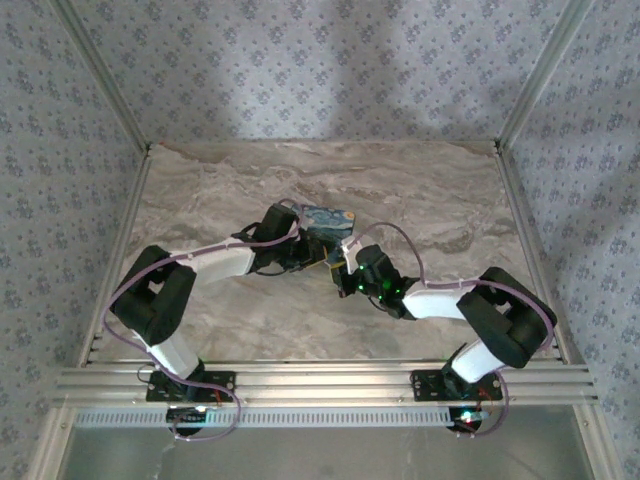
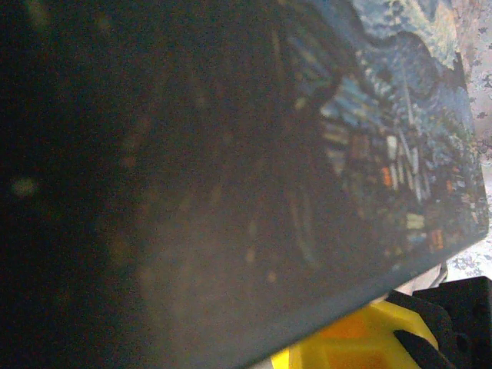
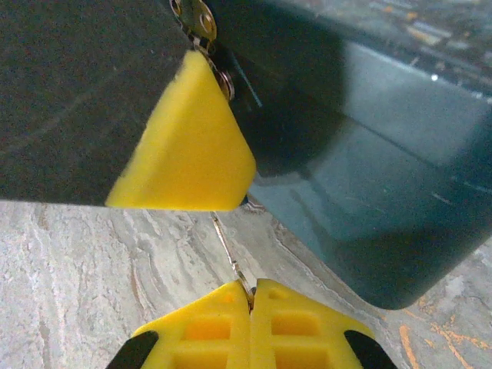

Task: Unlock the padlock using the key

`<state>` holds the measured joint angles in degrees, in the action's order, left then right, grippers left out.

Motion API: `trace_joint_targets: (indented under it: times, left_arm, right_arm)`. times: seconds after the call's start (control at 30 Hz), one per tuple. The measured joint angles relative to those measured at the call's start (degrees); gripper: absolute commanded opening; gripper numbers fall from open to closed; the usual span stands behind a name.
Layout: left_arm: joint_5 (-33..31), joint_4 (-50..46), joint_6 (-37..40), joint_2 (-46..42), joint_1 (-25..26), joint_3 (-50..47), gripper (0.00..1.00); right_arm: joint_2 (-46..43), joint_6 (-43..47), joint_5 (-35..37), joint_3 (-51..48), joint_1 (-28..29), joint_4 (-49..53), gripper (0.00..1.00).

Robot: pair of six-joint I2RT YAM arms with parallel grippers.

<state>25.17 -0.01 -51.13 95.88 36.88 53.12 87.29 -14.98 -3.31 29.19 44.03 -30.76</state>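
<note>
The padlock is by a dark-blue box with a starry-night print, held above the marble table. My left gripper is shut on it; in the left wrist view the box sits very close, with one yellow finger under its edge. In the right wrist view the box is at upper right, its silvery fitting beside the left gripper's yellow fingertip. My right gripper is shut on the key. The thin blade points up toward the padlock's underside; its tip is hidden behind that fingertip, and its head is hidden between my fingers.
The marble tabletop is bare around the two grippers. Metal frame posts and patterned walls close the sides and back. An aluminium rail runs along the near edge by the arm bases.
</note>
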Motion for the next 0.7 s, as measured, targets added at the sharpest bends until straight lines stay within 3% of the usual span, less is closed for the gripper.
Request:
trace_joint_targets:
  times: [0.7]
  left_arm:
    - [-0.1, 0.0, -0.6, 0.0, 0.0, 0.0, 0.18]
  right_arm:
    - [1.1, -0.2, 1.1, 0.7, 0.3, -0.7, 0.01]
